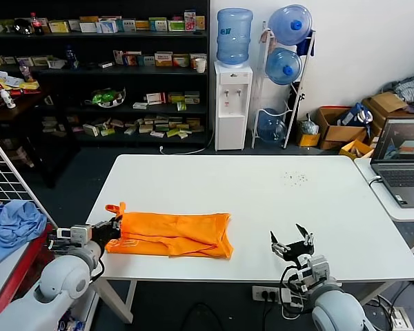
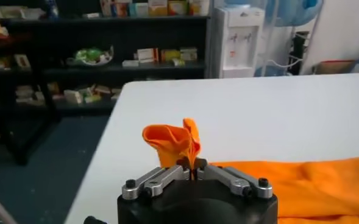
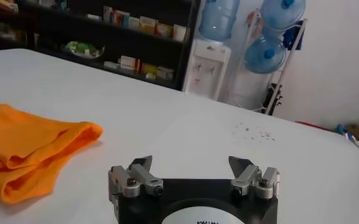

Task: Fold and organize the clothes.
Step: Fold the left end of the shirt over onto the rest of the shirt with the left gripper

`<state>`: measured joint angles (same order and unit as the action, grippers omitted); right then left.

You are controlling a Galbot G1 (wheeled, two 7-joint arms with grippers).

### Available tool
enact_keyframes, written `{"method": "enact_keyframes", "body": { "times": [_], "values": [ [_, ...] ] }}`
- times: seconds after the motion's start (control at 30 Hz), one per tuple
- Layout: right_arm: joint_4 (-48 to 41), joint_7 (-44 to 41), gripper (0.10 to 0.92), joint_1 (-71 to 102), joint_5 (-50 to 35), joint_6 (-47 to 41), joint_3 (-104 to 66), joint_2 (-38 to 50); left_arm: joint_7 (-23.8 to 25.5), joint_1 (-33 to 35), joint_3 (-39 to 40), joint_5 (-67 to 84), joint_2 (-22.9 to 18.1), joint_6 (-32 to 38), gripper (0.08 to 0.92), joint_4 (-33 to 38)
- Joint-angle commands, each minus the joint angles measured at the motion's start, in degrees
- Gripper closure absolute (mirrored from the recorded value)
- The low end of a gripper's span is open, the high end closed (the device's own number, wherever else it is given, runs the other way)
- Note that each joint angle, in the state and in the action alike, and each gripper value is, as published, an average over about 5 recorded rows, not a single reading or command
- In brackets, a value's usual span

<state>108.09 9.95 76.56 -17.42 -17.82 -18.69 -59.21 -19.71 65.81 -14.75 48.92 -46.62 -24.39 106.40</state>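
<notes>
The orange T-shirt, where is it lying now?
In the head view the orange T-shirt lies folded on the white table, near its front left edge; the left hand pinches its left end.

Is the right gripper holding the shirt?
No, the right gripper stands open and empty on the table, apart from the shirt.

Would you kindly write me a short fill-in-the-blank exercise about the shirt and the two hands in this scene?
1. The T-shirt lying folded on the white table is ____ in colour.
2. The left hand is shut on a pinch of the ____.
3. The right hand hovers over bare table with its fingers ____.
4. The hand holding nothing is the ____ one.

Missing words: orange; T-shirt; open; right
</notes>
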Motion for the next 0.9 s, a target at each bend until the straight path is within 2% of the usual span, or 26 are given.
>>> {"method": "enact_keyframes", "body": {
  "times": [0.03,0.47,0.77,0.9],
  "values": [
    [-2.53,0.92,0.203,-0.49,0.45,0.85,0.07,-1.44,-6.75,-4.95,12.31,5.57,-10.83,-0.55,0.881,6.61],
    [-6.13,1.16,0.203,-2.98,0.97,0.87,1.01,-2.92,-8.64,-12.08,18.46,2.16,-26.64,0.07,0.881,-2.17],
    [-6.98,1.19,0.203,-4.76,0.14,0.39,1.23,-2.87,-5.35,-11.62,20.44,-2.42,-30.67,1.71,0.880,-6.93],
    [-6.93,1.17,0.203,-4.91,-0.27,0.26,1.14,-2.43,-4.34,-10.20,20.93,-1.13,-30.76,2.88,0.822,-6.54]
  ]
}}
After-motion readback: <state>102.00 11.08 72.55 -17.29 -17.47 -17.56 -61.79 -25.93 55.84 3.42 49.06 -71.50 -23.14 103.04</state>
